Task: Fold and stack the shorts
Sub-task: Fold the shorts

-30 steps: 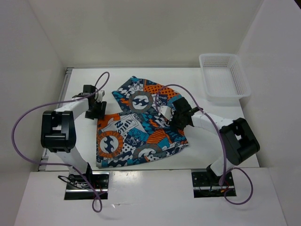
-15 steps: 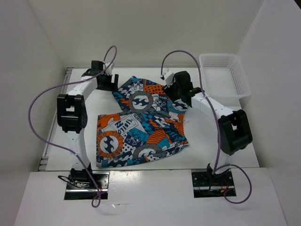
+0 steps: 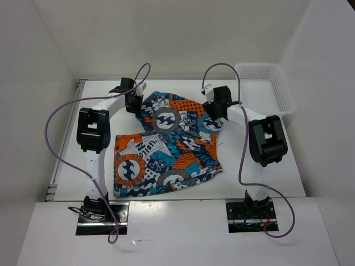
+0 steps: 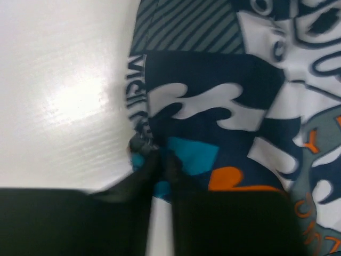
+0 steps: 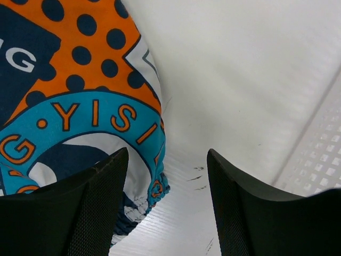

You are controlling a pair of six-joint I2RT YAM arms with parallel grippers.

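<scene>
shorts point(image 3: 166, 149) spread on the table point(image 3: 288, 166), a gripper at each far corner

the shorts lie rumpled in the middle of the table between the two arms, well apart from the basket point(image 3: 258, 66) at the far right. the left gripper point(image 4: 160, 160) sits at the far left corner, its fingers point(image 4: 143, 173) nearly together and pinching a bunched bit of the fabric edge beside bare table. the right gripper point(image 5: 166, 154) hangs over the far right corner with its jaws wide apart and nothing held: one finger is above the gathered waistband edge, the other above the bare table, with the basket wall just beside it.
</scene>
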